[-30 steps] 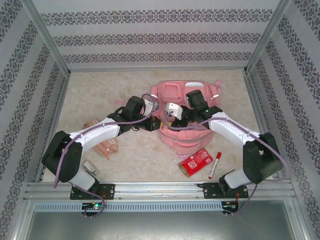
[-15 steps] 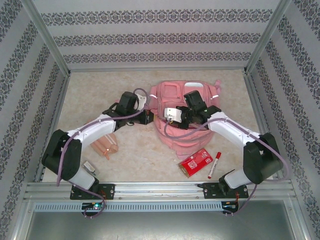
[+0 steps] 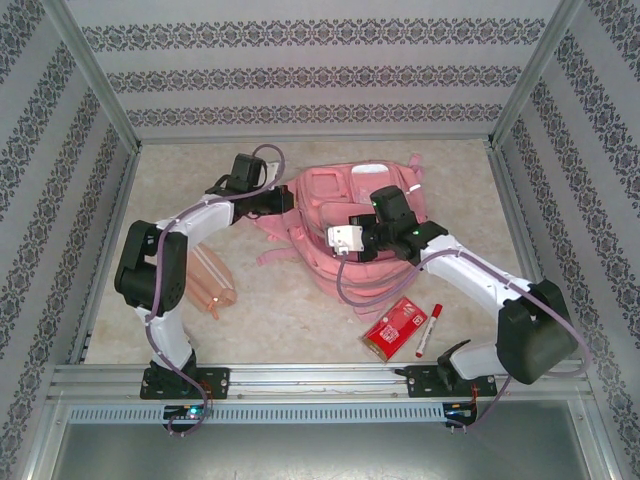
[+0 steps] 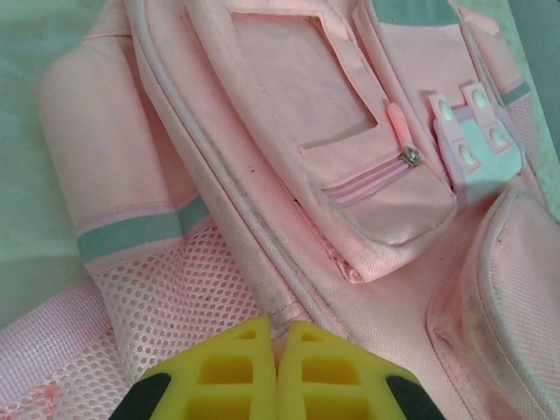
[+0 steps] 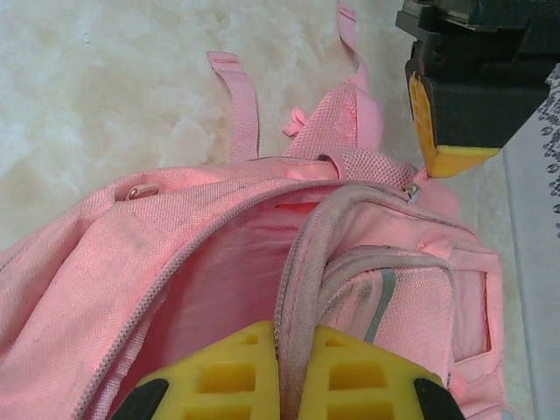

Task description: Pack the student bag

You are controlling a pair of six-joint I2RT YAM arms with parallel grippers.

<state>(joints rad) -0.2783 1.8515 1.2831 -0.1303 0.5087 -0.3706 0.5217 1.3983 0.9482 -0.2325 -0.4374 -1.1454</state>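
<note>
Two end effectors grip the student bag (image 3: 335,190) at once, probably to spread its mouth for packing. The left end effector (image 4: 277,337) has its yellow fingers pressed together on a ridge of fabric at the bag's left side, just beside the mesh pocket (image 4: 175,289). The right end effector (image 5: 278,343) is closed narrow on the zip rim (image 5: 302,245) of the main compartment. With one hold on each side, the soft cloth cannot fall shut, and the pink lining (image 5: 227,280) shows through the gap.

The bag lies flat on the table (image 3: 450,170), in the middle and toward the far side, between the two arms. It is soft pink fabric, a little grey and dirty along the seams, with pale strips and a zipped front pocket (image 4: 385,188). A loose strap (image 5: 236,105) lies on the table beside it.

Near the right arm's base lie a red box (image 3: 392,326) and a red marker (image 3: 429,331). A peach-coloured pouch (image 3: 212,283) lies to the near left. All three are apart from the bag, probably waiting to go in.
</note>
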